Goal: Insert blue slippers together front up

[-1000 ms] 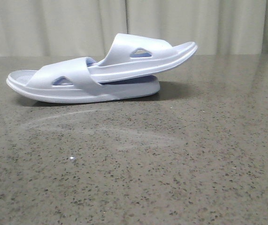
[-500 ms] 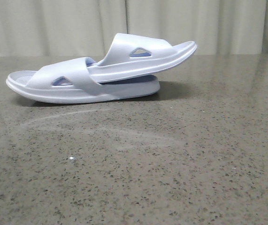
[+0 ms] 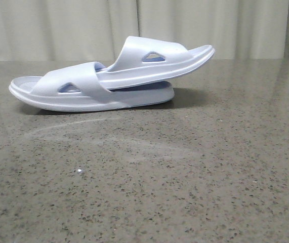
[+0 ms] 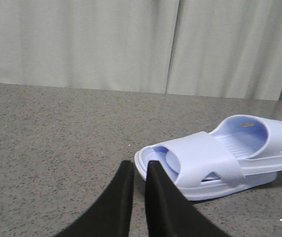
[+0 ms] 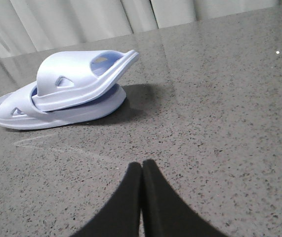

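Note:
The two blue slippers lie nested at the back left of the table. The lower slipper (image 3: 83, 98) lies flat, sole down. The upper slipper (image 3: 154, 63) has one end pushed under the lower one's strap, and its other end is tilted up to the right. Neither gripper shows in the front view. In the left wrist view my left gripper (image 4: 140, 165) is empty, with a narrow slit between its fingers, just short of the lower slipper's (image 4: 200, 158) near end. In the right wrist view my right gripper (image 5: 141, 164) is shut and empty, well away from the pair (image 5: 76, 74).
The speckled grey stone table (image 3: 184, 177) runs from the slippers to the near edge of the view. A pale pleated curtain (image 3: 58, 30) hangs behind the table's far edge.
The slippers keep the same nested pose. The whole front view, curtain included, sits a few pixels further right than before.

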`<state>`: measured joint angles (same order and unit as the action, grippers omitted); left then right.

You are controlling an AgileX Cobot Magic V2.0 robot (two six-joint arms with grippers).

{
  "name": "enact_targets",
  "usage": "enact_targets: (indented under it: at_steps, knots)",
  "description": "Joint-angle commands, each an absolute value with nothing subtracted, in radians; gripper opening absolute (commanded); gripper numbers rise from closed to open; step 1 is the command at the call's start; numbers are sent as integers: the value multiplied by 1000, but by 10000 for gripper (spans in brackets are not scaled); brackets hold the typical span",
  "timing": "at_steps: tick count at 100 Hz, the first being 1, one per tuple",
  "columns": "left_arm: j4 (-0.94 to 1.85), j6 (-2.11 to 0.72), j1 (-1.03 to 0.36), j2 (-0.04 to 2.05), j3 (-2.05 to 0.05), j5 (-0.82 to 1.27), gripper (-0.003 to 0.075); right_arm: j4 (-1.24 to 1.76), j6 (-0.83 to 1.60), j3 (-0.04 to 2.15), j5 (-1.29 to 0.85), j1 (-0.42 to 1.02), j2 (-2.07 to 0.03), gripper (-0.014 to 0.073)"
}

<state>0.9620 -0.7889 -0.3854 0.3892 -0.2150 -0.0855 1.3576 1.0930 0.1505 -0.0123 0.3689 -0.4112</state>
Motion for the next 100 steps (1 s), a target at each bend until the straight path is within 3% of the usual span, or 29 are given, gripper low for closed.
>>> enact_targets:
  at_steps: [1, 17, 42, 65, 100]
  knots:
    - [541, -355, -327, 376, -188, -153, 15, 1359, 1107, 177, 0, 372, -413, -78]
    - [174, -37, -181, 243, -82, -120, 15, 1359, 1107, 177, 0, 372, -413, -78]
    - [125, 9, 12, 81, 13, -58, 15, 1359, 1107, 177, 0, 372, -413, -78]
    - [111, 9, 53, -36, 13, 58, 15, 1359, 1107, 177, 0, 372, -413, -78]
    - [111, 7, 53, -34, 11, 77, 15, 1359, 1107, 177, 0, 372, -413, -78]
